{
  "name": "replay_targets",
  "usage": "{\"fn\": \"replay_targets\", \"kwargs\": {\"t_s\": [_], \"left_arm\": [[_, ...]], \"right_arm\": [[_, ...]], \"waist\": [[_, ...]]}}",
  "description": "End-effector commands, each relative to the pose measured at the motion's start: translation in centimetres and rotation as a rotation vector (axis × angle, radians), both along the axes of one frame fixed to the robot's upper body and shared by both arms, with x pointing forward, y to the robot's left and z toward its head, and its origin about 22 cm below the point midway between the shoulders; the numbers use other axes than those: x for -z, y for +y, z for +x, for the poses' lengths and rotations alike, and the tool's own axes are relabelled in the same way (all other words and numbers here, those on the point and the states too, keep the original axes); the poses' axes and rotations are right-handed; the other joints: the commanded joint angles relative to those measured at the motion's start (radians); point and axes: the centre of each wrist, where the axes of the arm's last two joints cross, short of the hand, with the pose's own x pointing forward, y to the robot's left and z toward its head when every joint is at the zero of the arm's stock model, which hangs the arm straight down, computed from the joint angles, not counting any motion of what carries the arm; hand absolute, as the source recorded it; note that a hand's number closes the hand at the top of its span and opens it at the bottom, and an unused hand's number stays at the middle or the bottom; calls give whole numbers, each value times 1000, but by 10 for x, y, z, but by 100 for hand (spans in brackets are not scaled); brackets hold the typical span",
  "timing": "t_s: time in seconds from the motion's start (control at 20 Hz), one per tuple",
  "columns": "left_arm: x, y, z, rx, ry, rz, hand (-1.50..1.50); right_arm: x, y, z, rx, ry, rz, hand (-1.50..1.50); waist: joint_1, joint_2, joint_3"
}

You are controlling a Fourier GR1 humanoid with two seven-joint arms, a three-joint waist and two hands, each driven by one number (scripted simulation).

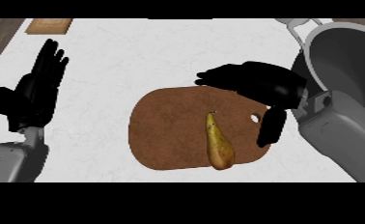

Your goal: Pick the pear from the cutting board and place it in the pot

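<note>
A yellow-brown pear (219, 143) lies lengthwise on the brown round-cornered cutting board (167, 129), near the board's right side, stem pointing away from me. My right hand (260, 85) hovers over the board's far right corner, fingers stretched leftward and thumb hanging down to the right of the pear; it is open and holds nothing. The grey pot (335, 56) stands at the right edge, partly cut off by the view and partly behind my right forearm. My left hand (35, 88) rests open at the left, fingers up.
A small wooden item (49, 25) lies at the counter's far left corner. The white marbled counter (143, 54) stretches between the two hands and beyond the board. My right forearm (335, 126) fills the lower right.
</note>
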Motion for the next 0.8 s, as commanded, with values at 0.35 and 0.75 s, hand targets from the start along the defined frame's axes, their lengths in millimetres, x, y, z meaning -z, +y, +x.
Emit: {"fn": "replay_targets", "kwargs": {"t_s": [0.35, 0.75], "left_arm": [[-17, -13, -8, 11, -3, -4, 0], [-11, 1, 2, -8, -13, 9, 0]], "right_arm": [[9, 58, -50, 28, 62, -177, -150], [49, 56, -65, 59, 45, -289, -150]], "waist": [[0, 5, 2], [-1, 7, 2]]}}
